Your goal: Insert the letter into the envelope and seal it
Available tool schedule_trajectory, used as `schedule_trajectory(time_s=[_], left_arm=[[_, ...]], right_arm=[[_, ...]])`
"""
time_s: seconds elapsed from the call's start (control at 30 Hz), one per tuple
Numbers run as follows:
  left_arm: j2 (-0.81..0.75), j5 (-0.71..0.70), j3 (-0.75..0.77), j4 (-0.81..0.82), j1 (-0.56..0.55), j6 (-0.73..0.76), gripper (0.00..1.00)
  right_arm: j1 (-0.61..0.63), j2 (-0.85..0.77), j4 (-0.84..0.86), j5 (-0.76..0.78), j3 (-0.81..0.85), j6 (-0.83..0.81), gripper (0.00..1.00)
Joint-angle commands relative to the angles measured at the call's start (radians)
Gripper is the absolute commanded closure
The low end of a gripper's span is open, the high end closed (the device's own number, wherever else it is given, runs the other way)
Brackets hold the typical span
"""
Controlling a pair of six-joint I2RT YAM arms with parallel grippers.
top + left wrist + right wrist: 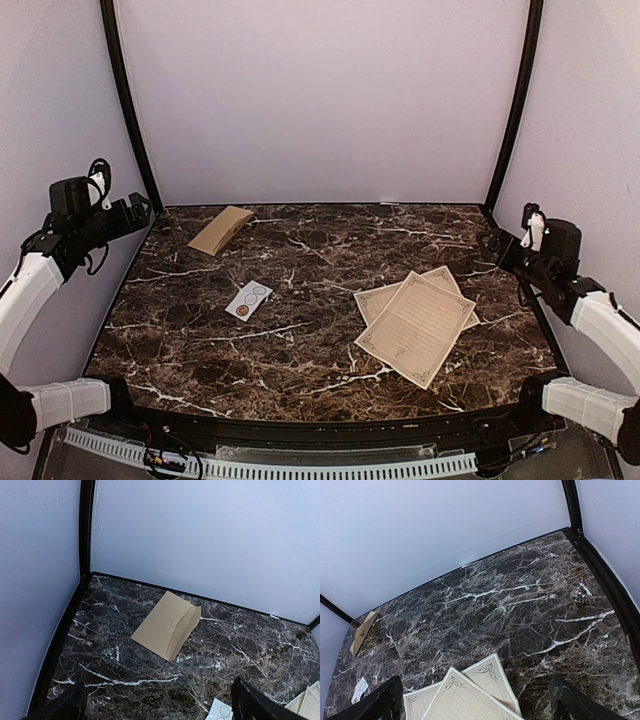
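Note:
The tan envelope [220, 230] lies flat at the far left of the marble table, its flap folded; it also shows in the left wrist view [167, 625] and, small, in the right wrist view [362, 632]. The letter [415, 328] is a cream lined sheet with an ornate border, lying right of centre on top of a second similar sheet [383, 298]. Both sheets show below my right gripper [477, 705], the letter [462, 702] uppermost. My left gripper [138, 212] hovers at the left edge, open and empty, well short of the envelope. My right gripper [497, 245] hovers at the right edge, open and empty.
A small white sticker card with circles [248, 299] lies between the envelope and the sheets, and also shows in the left wrist view [220, 711]. Pale walls with black corner posts [128, 110] close in the table on three sides. A black rim [300, 425] runs along the near edge.

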Motion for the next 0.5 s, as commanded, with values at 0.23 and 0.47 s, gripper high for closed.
schedule_trajectory(time_s=[0.23,0.47], left_arm=[[0.128,0.135,0.044,0.026,-0.155,0.059,0.02],[0.043,0.197,-0.026,0.094,-0.162,0.062,0.01]], right_arm=[[0.184,0.035,-0.243,-0.027,0.033,0.133,0.03],[0.283,0.031,-0.271,0.013,-0.071,0.282,0.05]])
